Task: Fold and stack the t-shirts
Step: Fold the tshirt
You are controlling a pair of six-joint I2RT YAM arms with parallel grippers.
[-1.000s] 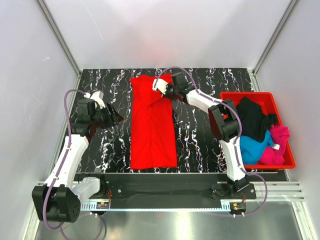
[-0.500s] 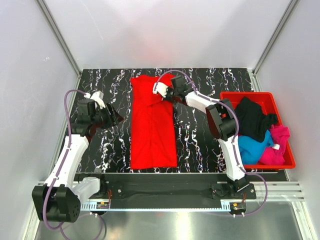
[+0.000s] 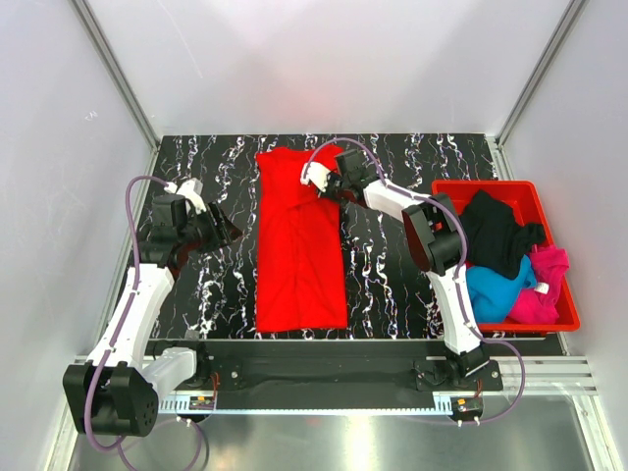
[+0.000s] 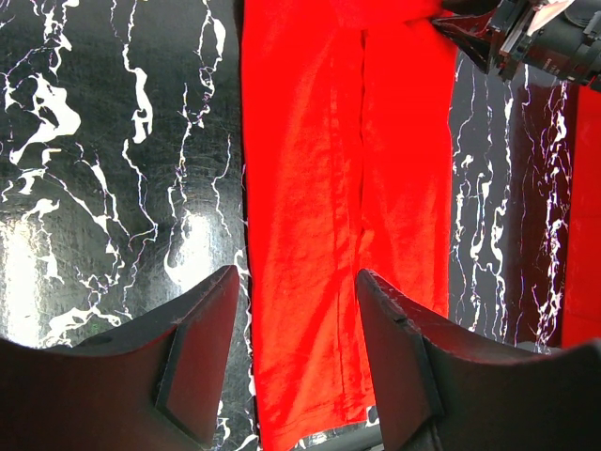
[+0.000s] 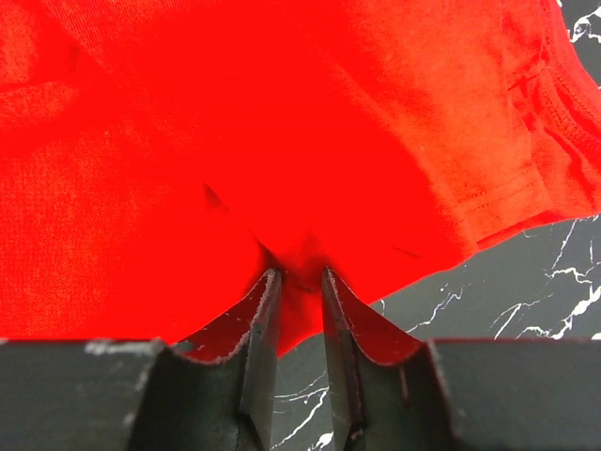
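Note:
A bright red t-shirt (image 3: 299, 245) lies flat as a long narrow strip on the black marbled table, its sides folded in. It also runs down the middle of the left wrist view (image 4: 347, 188) and fills most of the right wrist view (image 5: 282, 122). My right gripper (image 3: 318, 181) rests low at the shirt's far right corner. Its jaws (image 5: 300, 274) stand slightly parted, with a small ridge of red cloth loose between the tips. Well to the left of the shirt my left gripper (image 3: 228, 231) hovers open and empty (image 4: 296, 277). More t-shirts, black (image 3: 496, 231), blue (image 3: 496, 289) and pink (image 3: 545, 285), are heaped in the bin.
A rigid red plastic bin (image 3: 505, 184) stands at the table's right edge, close beside the right arm. White walls enclose the table on three sides. A black rail runs along the near edge between the arm bases.
The right gripper's jaws have parted from their pinch on the shirt's far right corner, and that folded cloth now lies flatter. The left arm has not moved.

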